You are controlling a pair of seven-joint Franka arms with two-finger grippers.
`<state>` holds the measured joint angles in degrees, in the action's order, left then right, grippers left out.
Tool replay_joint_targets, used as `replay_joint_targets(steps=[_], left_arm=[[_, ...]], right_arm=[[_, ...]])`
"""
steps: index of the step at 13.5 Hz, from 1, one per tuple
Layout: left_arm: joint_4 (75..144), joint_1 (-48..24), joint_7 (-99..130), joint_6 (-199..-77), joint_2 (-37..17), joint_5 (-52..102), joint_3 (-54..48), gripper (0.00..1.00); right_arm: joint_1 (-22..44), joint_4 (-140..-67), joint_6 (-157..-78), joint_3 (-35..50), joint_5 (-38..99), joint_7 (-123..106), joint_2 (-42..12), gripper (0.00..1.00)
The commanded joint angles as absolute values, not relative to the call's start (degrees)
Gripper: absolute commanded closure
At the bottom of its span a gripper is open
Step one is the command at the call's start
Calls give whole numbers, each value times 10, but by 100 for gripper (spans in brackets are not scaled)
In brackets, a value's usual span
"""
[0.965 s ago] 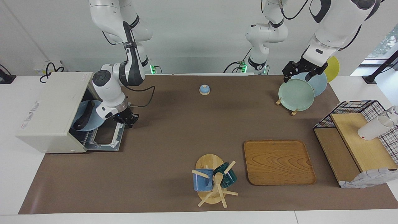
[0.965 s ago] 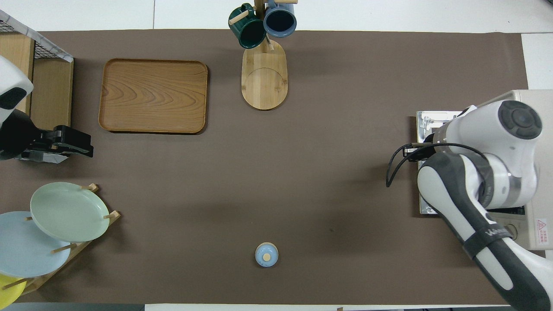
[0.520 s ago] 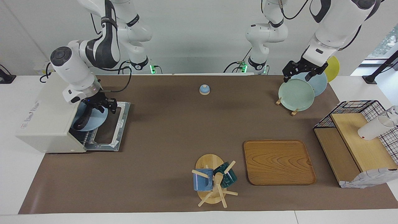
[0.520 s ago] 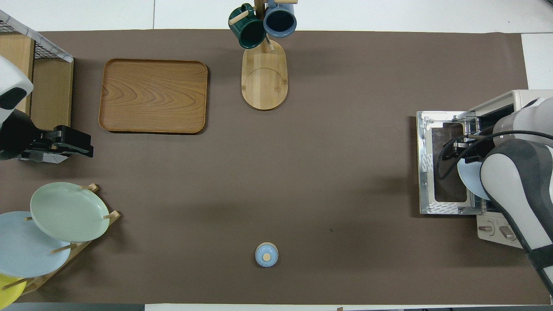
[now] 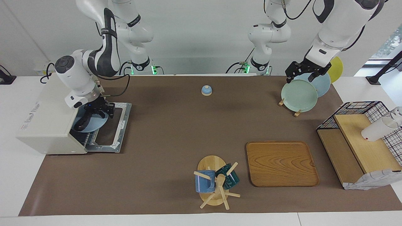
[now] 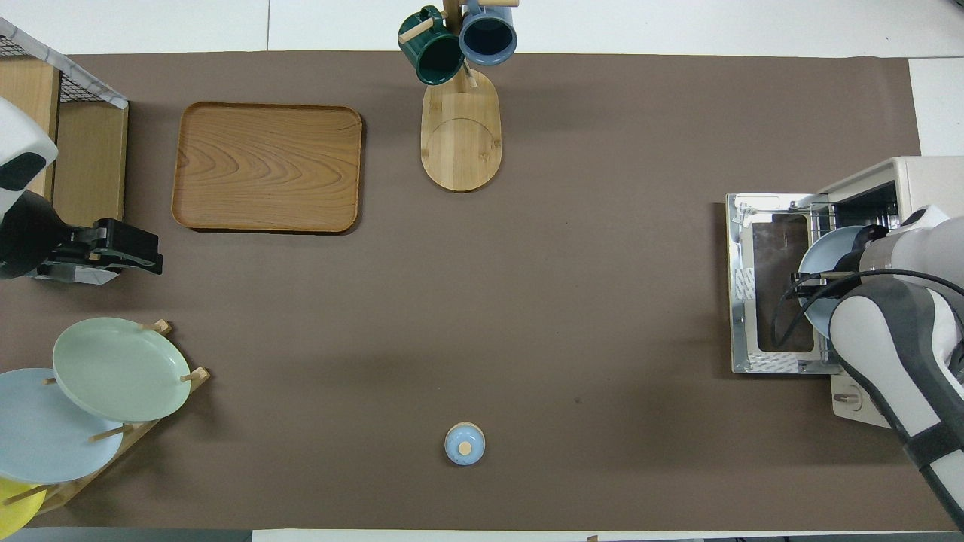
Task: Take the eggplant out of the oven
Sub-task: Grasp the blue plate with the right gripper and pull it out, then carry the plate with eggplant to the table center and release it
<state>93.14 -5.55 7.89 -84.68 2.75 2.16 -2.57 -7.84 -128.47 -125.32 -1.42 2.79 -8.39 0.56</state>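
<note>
Eggplant (image 5: 84,121): dark, long, slightly curved, lying across a pale blue plate (image 5: 94,124) on the wire rack inside the oven (image 5: 47,113), just within the oven's mouth. Door (image 5: 110,127) dropped flat onto the brown mat (image 5: 176,131) in front of the oven, glass up.

Right gripper (image 5: 100,110): reaching from over the oven's top, down at the oven's mouth, right over the nearer-to-robots end of the eggplant and the plate's rim. Fingers pointed down at the eggplant, black against dark (cannot tell whether closed on it, or how far apart). From overhead, mostly hidden under its own white wrist; its fingers, part of the eggplant, much of the plate and the open door (image 6: 776,282) showing there.

Left gripper (image 5: 306,72): waiting, well apart from the oven at the other arm's end of the table, hovering beside the green plate (image 5: 299,95) standing in the wooden plate rack. Fingers spread wide, nothing between them.

Elsewhere, all well clear of the oven: small blue lidded pot (image 5: 206,90) toward the left arm's end from the oven and nearer to the robots; mug tree (image 5: 215,183) with a blue and a green mug, farther from the robots than the oven; wooden tray (image 5: 281,163) beside the mug tree, toward the left arm's end; wire-and-wood shelf (image 5: 361,141) at that end of the table (white cup lying on it).
</note>
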Motion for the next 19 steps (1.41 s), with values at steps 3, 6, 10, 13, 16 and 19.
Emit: replay_joint_targets(steps=[3, 6, 10, 13, 16, 19], left_arm=[[932, -54, 79, -846, 34, 9, -26, 0], [932, -54, 79, -846, 33, 9, -26, 0], [932, -54, 79, -846, 33, 9, -26, 0], [932, -54, 79, -846, 33, 9, -26, 0], [932, -54, 79, -846, 33, 9, -26, 0], [932, -54, 79, -846, 33, 9, -26, 0]], right_arm=[[-60, -1241, -1201, 0, -30, -96, 5, 100], [54, -1134, -1103, 1, -103, -21, -24, 100], [199, -1030, -1049, 4, -98, 127, -67, 100], [318, -882, -1031, 4, -66, 288, -200, 100], [377, -768, -1062, 14, -48, 416, -326, 100], [414, -808, -1151, 19, -42, 449, -337, 100]])
